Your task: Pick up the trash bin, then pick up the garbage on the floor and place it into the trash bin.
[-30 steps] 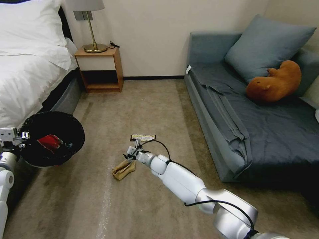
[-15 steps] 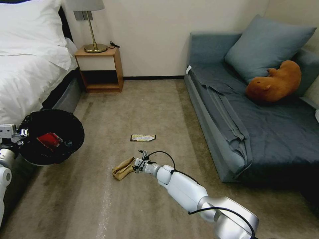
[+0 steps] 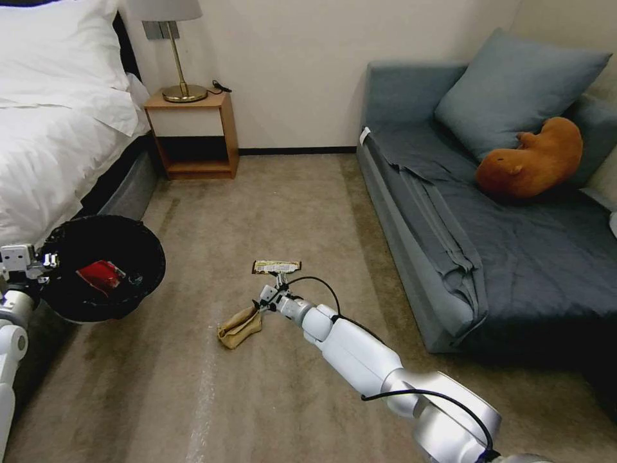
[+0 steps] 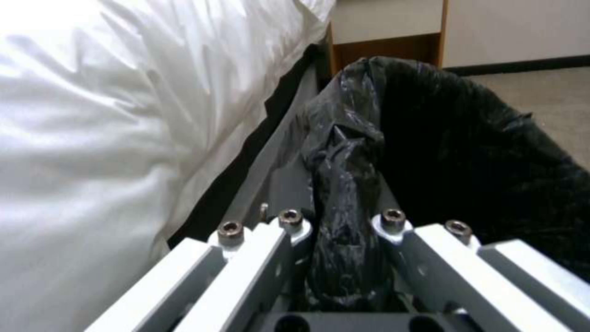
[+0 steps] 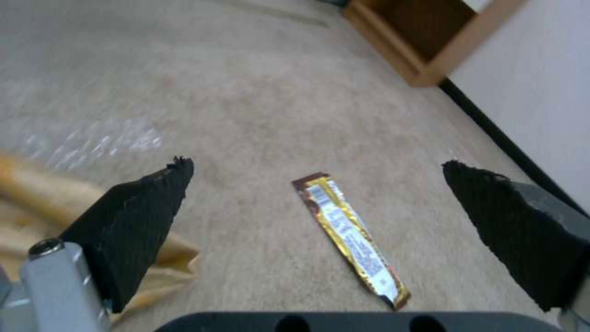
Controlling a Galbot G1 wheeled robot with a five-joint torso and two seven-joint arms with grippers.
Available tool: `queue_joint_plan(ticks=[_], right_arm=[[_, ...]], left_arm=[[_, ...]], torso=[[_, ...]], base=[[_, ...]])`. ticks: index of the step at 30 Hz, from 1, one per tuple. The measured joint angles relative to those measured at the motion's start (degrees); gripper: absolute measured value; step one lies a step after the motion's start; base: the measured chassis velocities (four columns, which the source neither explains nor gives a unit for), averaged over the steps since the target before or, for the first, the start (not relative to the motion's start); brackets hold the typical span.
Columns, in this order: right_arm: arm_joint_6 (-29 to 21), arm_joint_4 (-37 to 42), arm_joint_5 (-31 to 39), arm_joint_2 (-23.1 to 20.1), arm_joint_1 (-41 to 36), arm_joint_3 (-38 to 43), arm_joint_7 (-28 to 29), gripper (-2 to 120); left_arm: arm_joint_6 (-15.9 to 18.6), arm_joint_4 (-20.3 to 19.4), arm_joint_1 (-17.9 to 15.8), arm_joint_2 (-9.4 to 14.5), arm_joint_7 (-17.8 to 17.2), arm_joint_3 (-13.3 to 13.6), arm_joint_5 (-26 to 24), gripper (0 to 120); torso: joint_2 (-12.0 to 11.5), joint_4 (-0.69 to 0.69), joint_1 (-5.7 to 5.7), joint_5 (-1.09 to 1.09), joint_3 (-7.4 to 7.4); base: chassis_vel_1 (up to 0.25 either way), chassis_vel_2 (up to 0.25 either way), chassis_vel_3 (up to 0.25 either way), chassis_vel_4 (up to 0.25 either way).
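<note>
My left gripper (image 3: 31,260) holds the trash bin (image 3: 128,238) at the far left, beside the bed; its fingers are shut on the black liner's bunched rim (image 4: 344,184). A red-and-white wrapper (image 3: 98,276) lies inside the bin. My right gripper (image 3: 270,296) hovers low over the carpet, open and holding nothing. It is between the crumpled tan paper bag (image 3: 239,326) and the flat dark-and-gold snack wrapper (image 3: 276,266). In the right wrist view the snack wrapper (image 5: 350,233) lies between the black fingertips (image 5: 154,198), and the tan bag (image 5: 37,207) sits beside one of them.
A white bed (image 3: 51,122) runs along the left. A wooden nightstand (image 3: 193,135) with a lamp stands at the back wall. A grey-blue sofa (image 3: 488,238) with a pillow and a brown plush animal (image 3: 530,161) fills the right. Open carpet lies between them.
The right gripper moved only a little, staying near the tan bag's right end, still open. The bin shifted only slightly.
</note>
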Motion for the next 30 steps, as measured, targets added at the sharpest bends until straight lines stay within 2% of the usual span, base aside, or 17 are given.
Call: queue_joint_plan(ticks=[6, 10, 13, 16, 30], right_arm=[[-3.4, 3.1, 6.4, 0.0, -1.4, 2.1, 2.3, 100], [-10.0, 9.0, 15.6, -1.5, -3.2, 2.0, 4.4, 100], [-12.9, 10.9, 18.8, -2.6, -3.6, 2.9, 6.0, 100], [-15.3, 12.0, 20.0, -3.9, -3.7, 4.7, 8.3, 100], [-15.7, 14.5, 19.8, -7.5, -4.7, 8.2, 9.3, 100]], left_arm=[[-0.3, 0.3, 0.2, 0.1, 0.0, -0.3, -0.1, 6], [-0.4, 0.4, 0.2, 0.6, -0.1, -0.5, -0.7, 6], [-0.4, 0.4, 0.2, 0.6, -0.1, -0.5, -0.7, 6], [-0.4, 0.6, 0.2, 0.9, -0.1, -0.5, -0.7, 6], [-0.5, 0.7, 0.1, 1.9, -0.1, 0.0, -1.2, 6]], torso=[[0.0, -0.01, 0.0, 0.0, 0.0], [0.0, 0.02, 0.0, 0.01, 0.0], [0.0, -0.02, 0.0, 0.0, 0.0], [0.0, -0.01, 0.0, 0.0, 0.0], [0.0, -0.01, 0.0, 0.01, 0.0]], base=[[0.0, 0.0, 0.0, 0.0], [0.0, 0.0, 0.0, 0.0], [0.0, 0.0, 0.0, 0.0], [0.0, 0.0, 0.0, 0.0], [0.0, 0.0, 0.0, 0.0]])
